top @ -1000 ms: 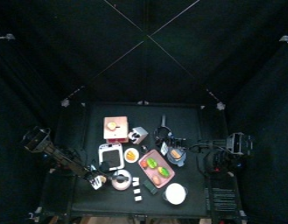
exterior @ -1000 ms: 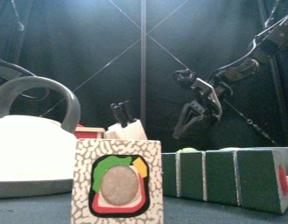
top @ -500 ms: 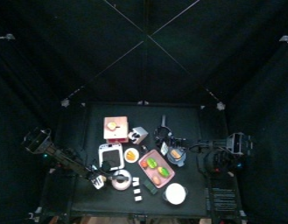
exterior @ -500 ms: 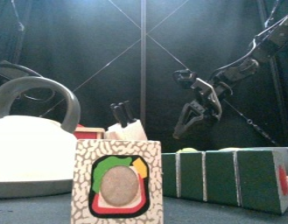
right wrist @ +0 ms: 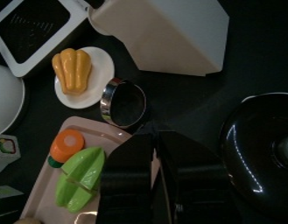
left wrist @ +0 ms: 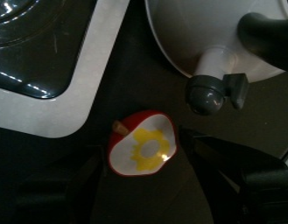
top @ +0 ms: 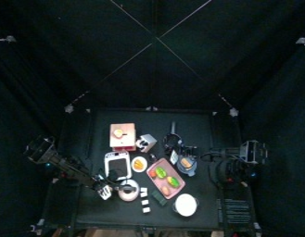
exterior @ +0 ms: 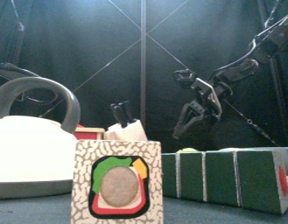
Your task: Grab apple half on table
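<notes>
The apple half (left wrist: pixel 145 144) lies on the dark bench (left wrist: pixel 134 79), cut face up with a yellow centre and red skin at the rim. It sits just beside the white kettle (left wrist: pixel 216 35) and near the corner of a white-framed toy stove. The left gripper (left wrist: pixel 146 179) hangs over it with jaws spread, one on each side of the fruit, not touching it.

The right gripper (right wrist: pixel 154 175) has its jaws pressed together above a pink tray (right wrist: pixel 76 166) holding green and orange toy vegetables. Near it lie a small metal cup (right wrist: pixel 125 102), a plate with a yellow item (right wrist: pixel 81 68) and a white box (right wrist: pixel 164 31).
</notes>
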You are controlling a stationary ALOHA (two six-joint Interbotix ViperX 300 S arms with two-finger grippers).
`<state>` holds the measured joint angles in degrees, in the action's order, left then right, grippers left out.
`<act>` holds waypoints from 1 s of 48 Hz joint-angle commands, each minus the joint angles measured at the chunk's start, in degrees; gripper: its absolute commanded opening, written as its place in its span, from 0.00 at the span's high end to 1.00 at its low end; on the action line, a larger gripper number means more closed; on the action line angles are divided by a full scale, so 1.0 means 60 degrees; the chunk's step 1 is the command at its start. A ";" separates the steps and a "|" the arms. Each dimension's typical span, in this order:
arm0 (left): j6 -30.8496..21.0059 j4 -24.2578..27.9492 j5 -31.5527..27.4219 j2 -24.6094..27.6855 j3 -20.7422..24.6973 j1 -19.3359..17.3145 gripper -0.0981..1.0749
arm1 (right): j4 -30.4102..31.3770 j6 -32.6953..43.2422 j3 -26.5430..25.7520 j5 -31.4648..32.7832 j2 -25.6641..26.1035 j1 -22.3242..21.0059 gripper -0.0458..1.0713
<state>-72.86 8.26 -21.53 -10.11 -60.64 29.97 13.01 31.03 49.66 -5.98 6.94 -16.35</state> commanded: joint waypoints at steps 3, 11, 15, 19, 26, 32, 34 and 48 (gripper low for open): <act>0.0015 0.0000 0.0059 0.0220 -0.0088 -0.0073 0.23 | 0.0000 0.0000 -0.0220 -0.0029 0.0146 0.0000 0.63; 0.0044 0.0015 0.0015 -0.0088 -0.0103 -0.0103 0.25 | 0.0000 0.0000 -0.0220 -0.0029 0.0146 0.0015 0.63; 0.0044 0.0015 -0.0073 -0.0410 -0.0132 -0.0117 0.25 | 0.0000 0.0000 -0.0205 -0.0029 0.0146 0.0015 0.63; 0.0044 0.0015 -0.0249 -0.0879 -0.0234 -0.0117 0.25 | 0.0000 0.0000 -0.0220 -0.0029 0.0146 0.0015 0.63; 0.0044 -0.0059 -0.0586 -0.1714 -0.0381 -0.0103 0.25 | 0.0000 0.0000 -0.0205 -0.0029 0.0146 0.0015 0.63; 0.0044 -0.0073 -0.0762 -0.2329 -0.0542 -0.0073 0.25 | 0.0000 0.0000 -0.0220 -0.0029 0.0146 0.0015 0.63; 0.0029 -0.0059 -0.0806 -0.2446 -0.0601 -0.0073 0.25 | 0.0000 0.0000 -0.0220 -0.0029 0.0146 0.0015 0.63; 0.0059 -0.0044 -0.0820 -0.2593 -0.0674 -0.0073 0.25 | 0.0029 0.0000 -0.0220 -0.0029 0.0146 0.0015 0.63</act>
<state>-72.51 7.82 -26.63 -25.31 -65.57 29.53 13.01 31.03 49.48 -5.98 7.03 -16.35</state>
